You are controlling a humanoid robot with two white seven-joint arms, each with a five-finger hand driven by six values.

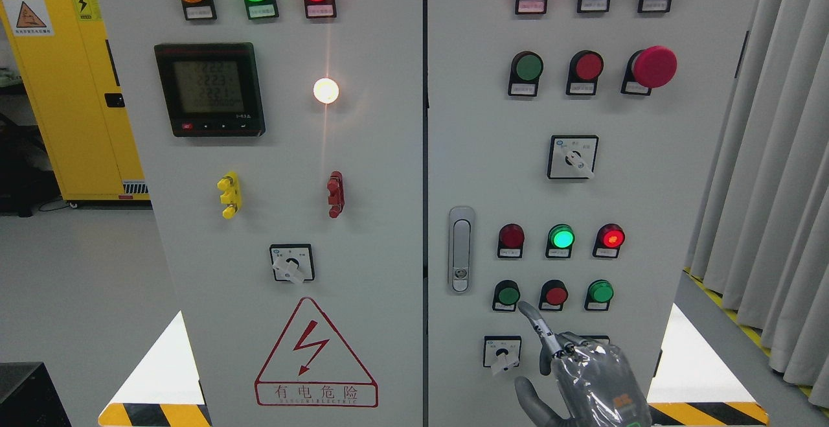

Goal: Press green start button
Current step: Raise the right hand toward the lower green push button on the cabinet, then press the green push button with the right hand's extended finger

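On the right cabinet door, the lower button row holds a dark green push button (508, 295), a red button (556, 295) and a brighter green button (601, 291). My right hand (586, 375), in a grey glove, rises from the bottom edge right of the middle. Its index finger (534, 323) is stretched up and to the left, and the other fingers are curled, holding nothing. The fingertip sits just below and right of the dark green button, close to its rim; I cannot tell whether it touches. The left arm is out of view.
Above the row are three lamps, the green one (561, 237) and the right red one lit. A rotary switch (502, 352) sits left of the hand and a door handle (460, 249) further left. Higher up are a green button (528, 67) and a red mushroom stop (654, 66). Curtains (764, 187) hang at the right.
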